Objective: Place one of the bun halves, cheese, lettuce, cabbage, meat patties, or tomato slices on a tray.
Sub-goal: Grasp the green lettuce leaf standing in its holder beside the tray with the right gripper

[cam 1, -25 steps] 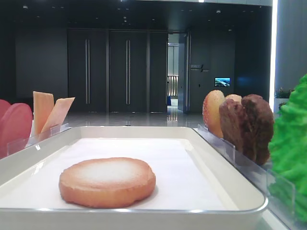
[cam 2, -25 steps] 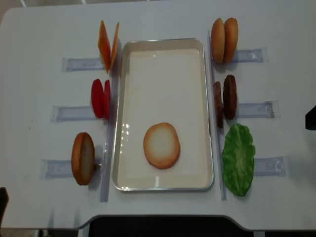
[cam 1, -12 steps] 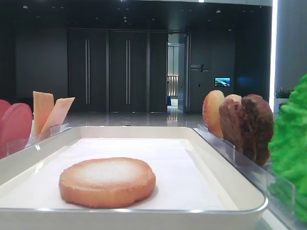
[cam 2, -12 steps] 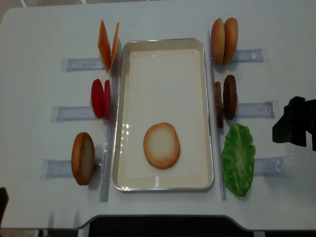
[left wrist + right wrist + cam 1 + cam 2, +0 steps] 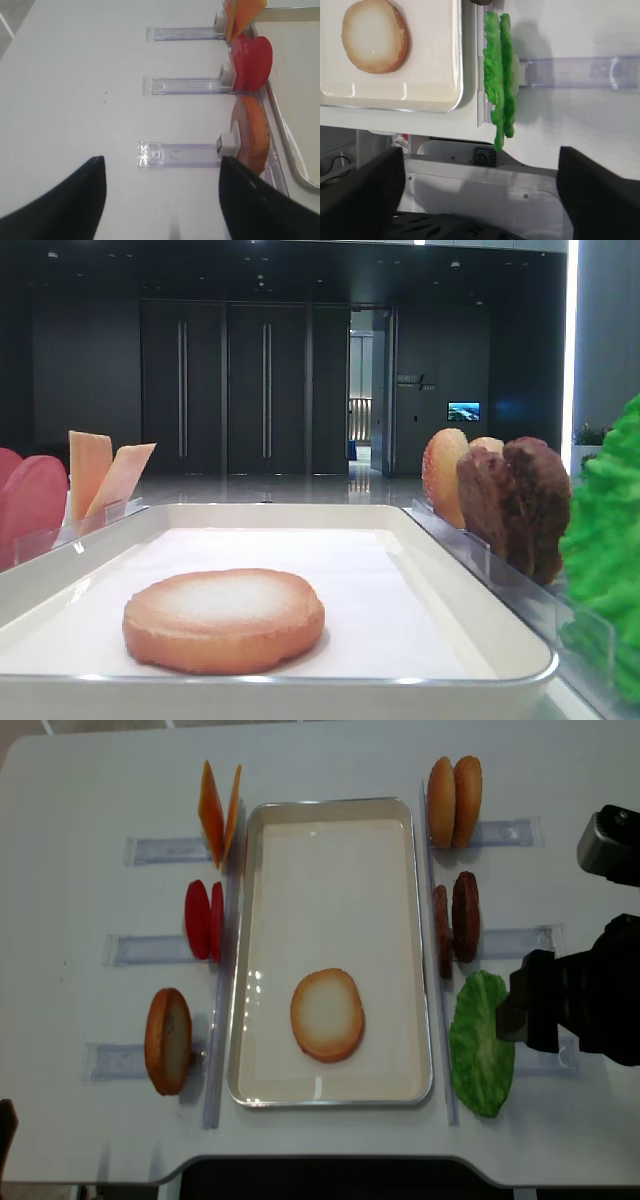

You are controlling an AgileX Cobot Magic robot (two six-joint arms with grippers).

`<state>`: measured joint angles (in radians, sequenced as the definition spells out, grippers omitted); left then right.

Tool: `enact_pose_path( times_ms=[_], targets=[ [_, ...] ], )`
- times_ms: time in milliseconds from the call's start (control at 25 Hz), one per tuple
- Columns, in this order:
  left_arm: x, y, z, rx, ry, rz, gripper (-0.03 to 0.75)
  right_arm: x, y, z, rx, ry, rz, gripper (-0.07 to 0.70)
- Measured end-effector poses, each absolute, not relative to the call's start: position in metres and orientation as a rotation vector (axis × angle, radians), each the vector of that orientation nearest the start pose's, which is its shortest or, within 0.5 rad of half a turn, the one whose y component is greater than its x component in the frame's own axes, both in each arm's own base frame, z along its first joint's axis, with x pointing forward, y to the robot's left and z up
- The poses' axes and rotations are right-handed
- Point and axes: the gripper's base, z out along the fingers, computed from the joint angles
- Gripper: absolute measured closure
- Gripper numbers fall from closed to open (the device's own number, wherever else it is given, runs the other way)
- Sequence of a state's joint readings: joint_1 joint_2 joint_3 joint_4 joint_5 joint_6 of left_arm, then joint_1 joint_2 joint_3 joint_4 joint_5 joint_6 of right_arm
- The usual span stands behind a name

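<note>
A bun half lies flat, pale face up, on the white tray; it also shows in the low view as bun half. The green lettuce stands on edge in a clear holder right of the tray. My right gripper hovers just right of the lettuce, jaws wide open and empty. In the right wrist view, the lettuce sits ahead of the gripper. My left gripper is open over bare table, beside the left bun half.
Left of the tray stand cheese, tomato slices and a bun half. On the right stand two bun halves and meat patties. Clear holders lie flat beside each. The table's front edge runs close below the tray.
My right arm has come in from the right edge of the overhead view toward the lettuce. Nothing on the table has moved.
</note>
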<state>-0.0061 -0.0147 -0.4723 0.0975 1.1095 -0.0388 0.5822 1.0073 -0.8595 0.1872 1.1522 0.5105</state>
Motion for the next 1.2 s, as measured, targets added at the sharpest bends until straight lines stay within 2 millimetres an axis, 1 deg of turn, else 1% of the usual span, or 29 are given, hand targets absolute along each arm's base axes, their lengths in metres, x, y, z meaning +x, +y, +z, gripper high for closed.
enact_pose_path(
  times_ms=[320, 680, 1200],
  targets=[
    [-0.006, 0.008, 0.266, -0.041, 2.103, 0.091, 0.181, 0.148, 0.116, 0.291, -0.045, 2.915, 0.461, 0.047],
    [-0.006, 0.008, 0.266, -0.041, 2.103, 0.091, 0.181, 0.16, 0.123, 0.277, -0.113, 2.946, 0.411, 0.046],
    [-0.006, 0.008, 0.266, -0.041, 2.103, 0.091, 0.181, 0.175, 0.132, 0.259, -0.149, 2.987, 0.369, 0.048]
  ],
)
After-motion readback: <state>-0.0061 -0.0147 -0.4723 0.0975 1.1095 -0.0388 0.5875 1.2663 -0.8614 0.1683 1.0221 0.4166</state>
